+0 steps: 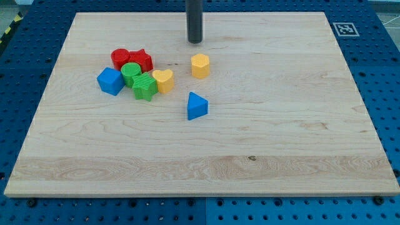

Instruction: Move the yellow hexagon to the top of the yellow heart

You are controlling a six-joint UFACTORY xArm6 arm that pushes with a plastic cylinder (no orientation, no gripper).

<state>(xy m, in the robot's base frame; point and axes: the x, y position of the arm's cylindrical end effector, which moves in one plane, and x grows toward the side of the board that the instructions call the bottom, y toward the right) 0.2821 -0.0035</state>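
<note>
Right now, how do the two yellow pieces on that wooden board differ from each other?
The yellow hexagon has flat sides all round; the yellow heart has two rounded lobes. The yellow hexagon stands alone, apart from every block, while the yellow heart sits at the cluster's right edge, against the green block. My tip is just above the yellow hexagon in the view, farther from the yellow heart. Both share the same yellow and look similar in size.

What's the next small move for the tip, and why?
Probably shift my tip toward the view's right, then down beside the yellow hexagon block. The tip sits just above the hexagon; the yellow heart block lies to its lower left, so the push should come from the hexagon's right.
</note>
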